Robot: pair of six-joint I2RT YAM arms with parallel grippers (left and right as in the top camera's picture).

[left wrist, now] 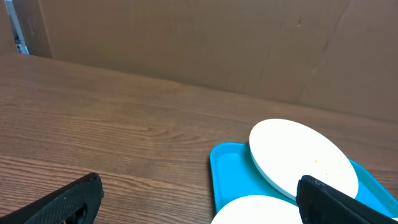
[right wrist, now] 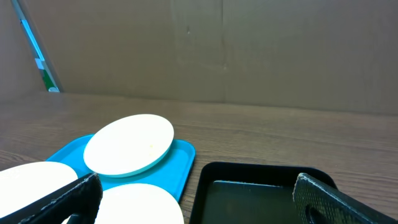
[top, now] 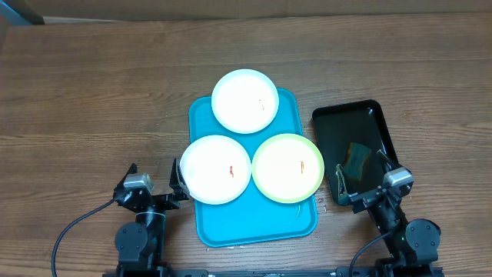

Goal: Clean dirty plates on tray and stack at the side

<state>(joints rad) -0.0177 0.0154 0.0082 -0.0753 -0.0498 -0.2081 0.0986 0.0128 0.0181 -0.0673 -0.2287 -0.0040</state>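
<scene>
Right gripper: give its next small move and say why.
Probably reach the right gripper forward and down onto what looks like a sponge in the black tray, then close on it. Its jaws stand open and empty well above the sponge, and the plates on the blue tray show red smears, so wiping likely needs the sponge first.

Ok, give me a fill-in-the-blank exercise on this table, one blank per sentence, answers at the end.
1. The turquoise tray carries ____ plates.
2. The plate nearest the right gripper has a yellow-green ____.
3. The greenish pad lies in the black tray, which stands on the turquoise tray's ____ side.
4. The left gripper stands ____, holding nothing.
Missing words: three; rim; right; open.
</scene>
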